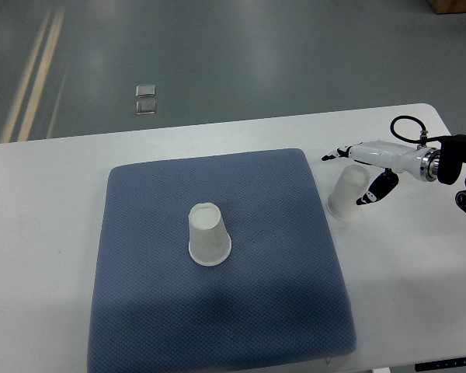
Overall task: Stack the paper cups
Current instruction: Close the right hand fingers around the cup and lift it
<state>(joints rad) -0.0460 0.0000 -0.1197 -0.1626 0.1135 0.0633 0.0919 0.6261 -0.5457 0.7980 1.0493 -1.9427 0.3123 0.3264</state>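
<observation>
1. The white tabletop (46,233) fills most of the view, with grey floor (217,54) beyond its far edge; nothing on it would stop a cup that rolls, so a fumbled cup could travel to the right edge and drop off.
2. A blue mat (217,311) lies square in the middle of the tabletop; its soft, textured face would probably hold a cup well, but it may give under a push, so pressing one cup down over another could tip the lower one.
3. The right hand (365,175) reaches in from the right edge on a white wrist; its dark-tipped fingers are open on either side of a cup, not yet closed on it; the left hand is out of view.
4. The cup at the hand is plain white paper, tilted, its wide mouth toward the lower left, just off the mat's right edge; whether its rim touches the tabletop I cannot tell; thin paper dents under a hard squeeze, and a dented rim would likely jam instead of sliding on.
5. The second cup (208,235) stands upside down near the mat's middle, wide rim on the cloth, narrow base up, well apart from the hand; the other cup must arrive mouth down and centred, or it may knock this one over.
</observation>
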